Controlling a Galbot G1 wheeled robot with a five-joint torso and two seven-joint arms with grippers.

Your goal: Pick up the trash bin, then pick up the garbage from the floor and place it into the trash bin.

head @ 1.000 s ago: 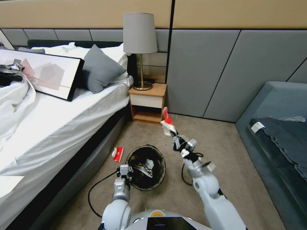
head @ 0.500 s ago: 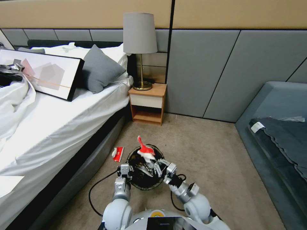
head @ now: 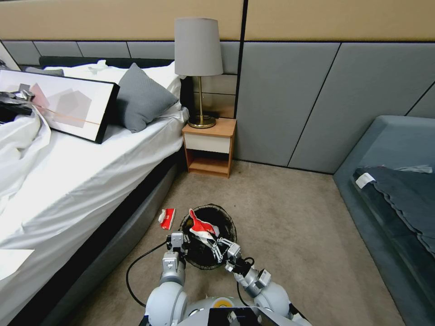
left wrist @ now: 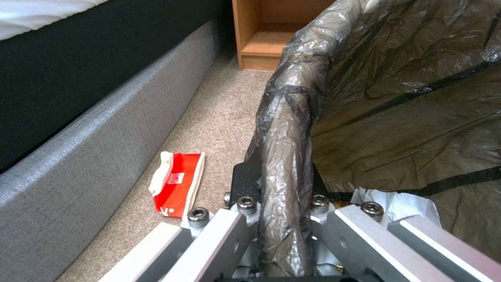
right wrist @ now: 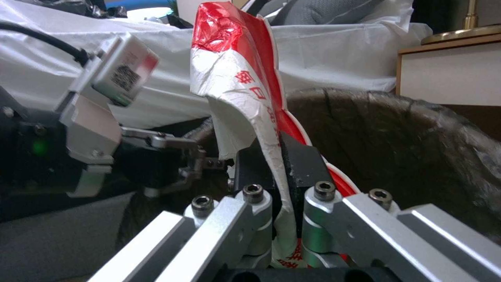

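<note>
Packet (right wrist: 237, 78) in right gripper (right wrist: 280, 164) over bin (head: 224, 217)

Trash bin (left wrist: 397, 117) floor hidden by its bag; red packet's (right wrist: 245, 98) printed characters plainly visible up close.

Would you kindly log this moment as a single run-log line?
left gripper: shut on trash bin rim | right gripper: shut on red-and-white packet, over bin opening | second red packet: on carpet beside bed
</note>
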